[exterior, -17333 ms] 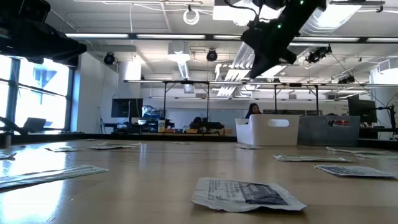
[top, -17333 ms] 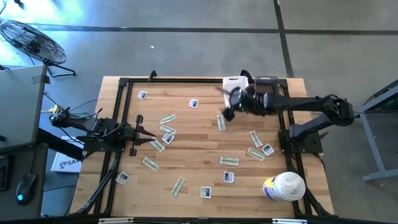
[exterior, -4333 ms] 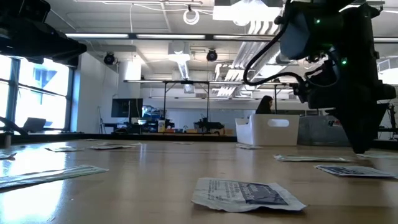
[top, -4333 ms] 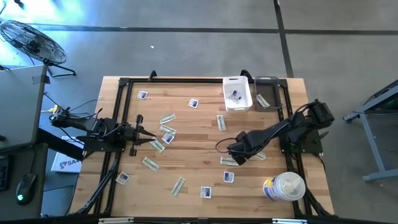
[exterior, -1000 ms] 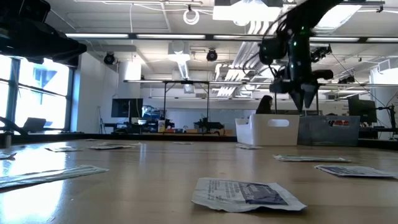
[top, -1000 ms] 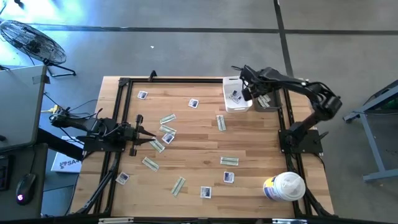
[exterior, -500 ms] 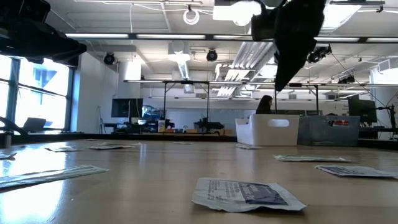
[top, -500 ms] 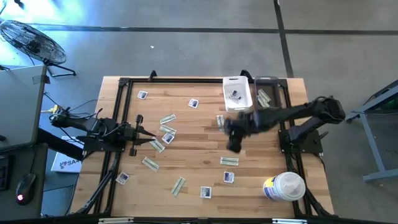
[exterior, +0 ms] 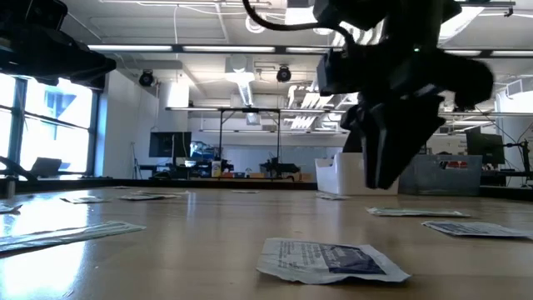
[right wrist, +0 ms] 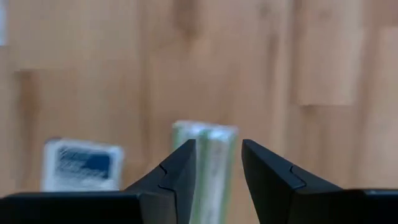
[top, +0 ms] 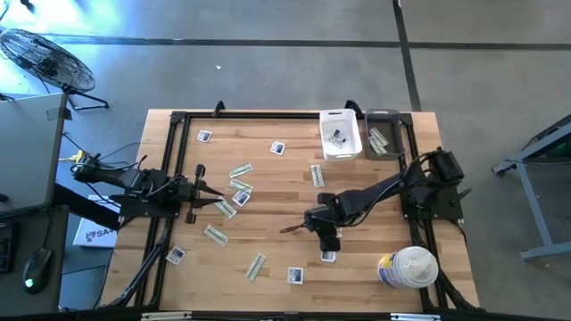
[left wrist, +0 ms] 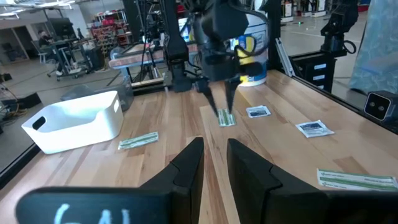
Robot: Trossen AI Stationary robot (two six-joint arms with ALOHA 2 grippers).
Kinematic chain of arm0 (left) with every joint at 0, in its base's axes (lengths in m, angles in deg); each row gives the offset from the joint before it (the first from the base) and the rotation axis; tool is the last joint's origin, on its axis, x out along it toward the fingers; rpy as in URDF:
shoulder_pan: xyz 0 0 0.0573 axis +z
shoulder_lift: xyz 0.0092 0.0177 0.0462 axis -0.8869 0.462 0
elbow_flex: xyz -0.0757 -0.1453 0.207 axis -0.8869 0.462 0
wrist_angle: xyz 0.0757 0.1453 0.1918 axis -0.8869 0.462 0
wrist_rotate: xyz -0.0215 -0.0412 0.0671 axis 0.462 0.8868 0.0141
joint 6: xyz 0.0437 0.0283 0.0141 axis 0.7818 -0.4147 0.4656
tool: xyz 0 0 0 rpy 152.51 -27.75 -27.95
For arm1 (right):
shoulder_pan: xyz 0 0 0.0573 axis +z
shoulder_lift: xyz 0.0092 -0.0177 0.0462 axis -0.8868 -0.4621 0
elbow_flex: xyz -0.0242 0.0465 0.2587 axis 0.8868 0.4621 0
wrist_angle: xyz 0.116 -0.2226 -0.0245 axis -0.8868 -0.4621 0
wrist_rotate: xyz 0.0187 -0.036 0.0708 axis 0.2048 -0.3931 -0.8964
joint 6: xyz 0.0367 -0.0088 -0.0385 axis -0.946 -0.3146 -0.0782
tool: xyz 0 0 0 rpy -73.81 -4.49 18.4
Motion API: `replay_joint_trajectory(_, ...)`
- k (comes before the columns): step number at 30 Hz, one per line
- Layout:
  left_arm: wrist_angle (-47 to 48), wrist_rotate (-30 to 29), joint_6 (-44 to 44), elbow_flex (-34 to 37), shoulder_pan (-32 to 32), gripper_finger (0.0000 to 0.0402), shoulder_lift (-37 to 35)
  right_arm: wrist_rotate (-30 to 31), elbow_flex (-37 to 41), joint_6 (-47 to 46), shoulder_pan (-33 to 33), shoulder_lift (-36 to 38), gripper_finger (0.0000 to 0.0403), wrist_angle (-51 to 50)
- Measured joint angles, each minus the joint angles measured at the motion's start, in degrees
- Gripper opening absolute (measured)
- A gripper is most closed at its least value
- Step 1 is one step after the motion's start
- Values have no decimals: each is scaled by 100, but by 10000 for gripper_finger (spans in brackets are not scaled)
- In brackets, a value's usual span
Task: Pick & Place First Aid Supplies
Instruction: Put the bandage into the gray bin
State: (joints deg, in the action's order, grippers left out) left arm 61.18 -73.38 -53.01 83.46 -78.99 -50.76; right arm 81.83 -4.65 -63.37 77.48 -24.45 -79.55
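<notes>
- The wooden table (top: 285, 192) fills the middle of the floor, with a black frame along its edges and both arms mounted at its sides.
- At the near right corner stands a big white canister (top: 408, 267) with a yellow and blue label.
- Along the far edge sit two bins side by side: a white bin (top: 340, 135) holding square packets, and just right of it a grey bin (top: 384, 135) holding green strips.
- The right gripper (top: 326, 231) reaches out low over the middle of the table, its fingers (right wrist: 176, 175) apart and straddling a pale green strip packet (right wrist: 211, 163) that lies flat on the wood; I cannot tell whether they touch it.
- Just beside that strip lies a square white packet (right wrist: 83, 164) with blue print.
- The left gripper (top: 198, 190) waits over the left side of the table, its fingers (left wrist: 188, 168) parted by a narrow gap and holding nothing.
- The rest of the first aid supplies (top: 234, 189) lie scattered flat across the wood: a cluster of strips and squares near the left gripper, singles toward the far left corner and along the near edge.
- One crumpled square packet (exterior: 330, 258) lies close to the table-height camera.
</notes>
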Motion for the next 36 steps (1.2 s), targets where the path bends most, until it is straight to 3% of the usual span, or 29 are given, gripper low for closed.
replay_joint_trajectory(3,0,-2,1,1,0,69,1,264,0,-2,-15,-13,123,51)
replay_joint_trajectory(18,0,-1,1,0,0,69,1,123,-32,59,-37,-611,119,116)
replay_joint_trajectory(36,0,-1,1,0,0,69,1,304,-15,-7,-68,-430,3,176)
